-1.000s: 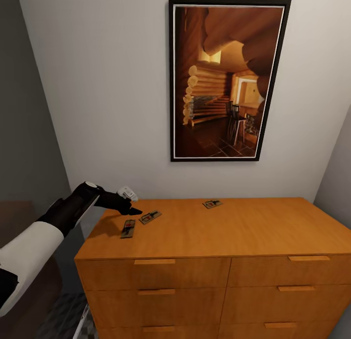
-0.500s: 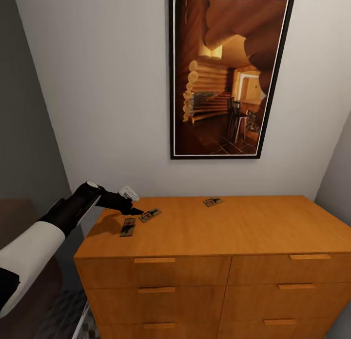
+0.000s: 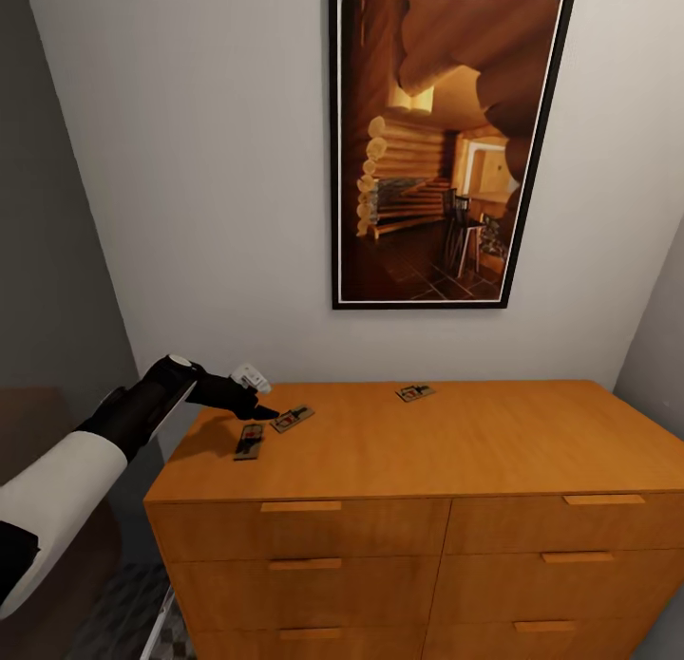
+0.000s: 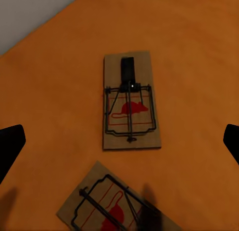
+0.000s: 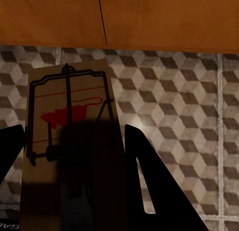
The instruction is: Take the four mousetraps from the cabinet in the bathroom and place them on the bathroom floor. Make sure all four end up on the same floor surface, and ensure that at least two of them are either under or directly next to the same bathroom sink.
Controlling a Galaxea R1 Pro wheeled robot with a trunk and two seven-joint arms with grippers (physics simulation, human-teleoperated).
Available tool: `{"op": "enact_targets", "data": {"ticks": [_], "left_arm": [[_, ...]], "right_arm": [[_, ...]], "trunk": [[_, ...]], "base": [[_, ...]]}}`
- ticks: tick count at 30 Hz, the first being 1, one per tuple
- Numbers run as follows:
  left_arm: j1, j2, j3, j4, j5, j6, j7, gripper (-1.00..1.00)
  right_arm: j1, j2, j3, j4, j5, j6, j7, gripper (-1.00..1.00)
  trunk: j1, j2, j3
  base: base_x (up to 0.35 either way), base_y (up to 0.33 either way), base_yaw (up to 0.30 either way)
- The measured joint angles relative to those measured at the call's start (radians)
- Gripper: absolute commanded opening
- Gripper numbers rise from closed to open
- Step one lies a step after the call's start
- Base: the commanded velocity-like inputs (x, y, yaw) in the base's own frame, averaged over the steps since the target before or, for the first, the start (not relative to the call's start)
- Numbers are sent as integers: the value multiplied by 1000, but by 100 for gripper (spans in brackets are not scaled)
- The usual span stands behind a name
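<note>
Small flat tan wooden mousetraps with dark wire springs and a red mark lie on the flat top of the wide orange-brown wooden cabinet [image 3: 408, 508]: two close together near its back left corner [image 3: 293, 419] [image 3: 250, 442] and one by its back edge near the middle [image 3: 415, 392]. The black left gripper [image 3: 258, 412] hovers over that corner pair with its jaws spread wide and empty, a trap [image 4: 130, 100] lying between its fingertips [image 4: 10, 146]. The right gripper [image 5: 69, 156] has its jaws closed on a fourth mousetrap [image 5: 67, 121], held over the cube-patterned brown, beige and white tiled bathroom floor [image 5: 174, 106] in front of the cabinet.
</note>
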Motion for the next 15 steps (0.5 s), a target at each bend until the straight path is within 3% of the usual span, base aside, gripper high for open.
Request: {"op": "enact_targets", "data": {"ticks": [15], "left_arm": [[0, -7, -1, 14, -2, 0, 1, 100]], "right_arm": [[0, 0, 0, 0, 0, -1, 1, -100]], "trunk": [[0, 0, 0]], "base": [[63, 0, 0]]}}
